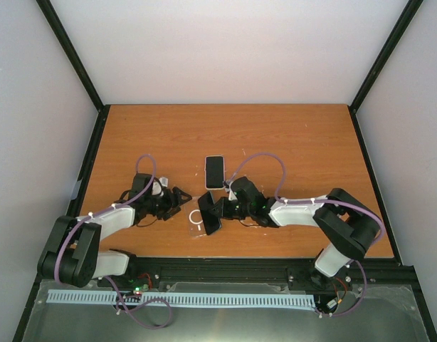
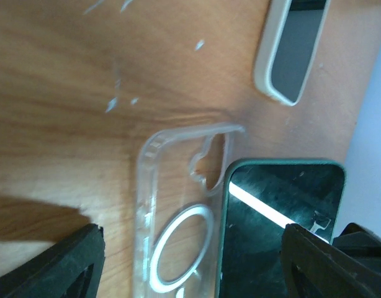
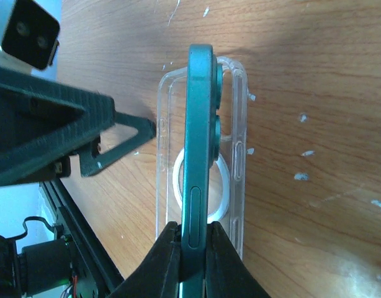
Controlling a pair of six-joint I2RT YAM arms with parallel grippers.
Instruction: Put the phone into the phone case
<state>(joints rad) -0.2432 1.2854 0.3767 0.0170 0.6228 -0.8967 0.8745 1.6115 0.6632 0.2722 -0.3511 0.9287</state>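
Note:
A clear phone case (image 1: 196,220) with a white ring lies flat on the wooden table; it also shows in the left wrist view (image 2: 178,230) and the right wrist view (image 3: 235,155). My right gripper (image 1: 220,208) is shut on a dark green phone (image 3: 200,136), holding it near its middle, on edge and tilted, with its long side over the case. The phone's dark screen shows in the left wrist view (image 2: 280,230). My left gripper (image 1: 177,197) is open and empty, just left of the case, its fingers (image 2: 60,267) spread wide.
A second phone in a white case (image 1: 215,172) lies screen up just behind the clear case; it also shows in the left wrist view (image 2: 293,49). The left gripper's finger (image 3: 116,133) sits close to the case's left edge. The black front rail (image 1: 225,271) runs along the near edge.

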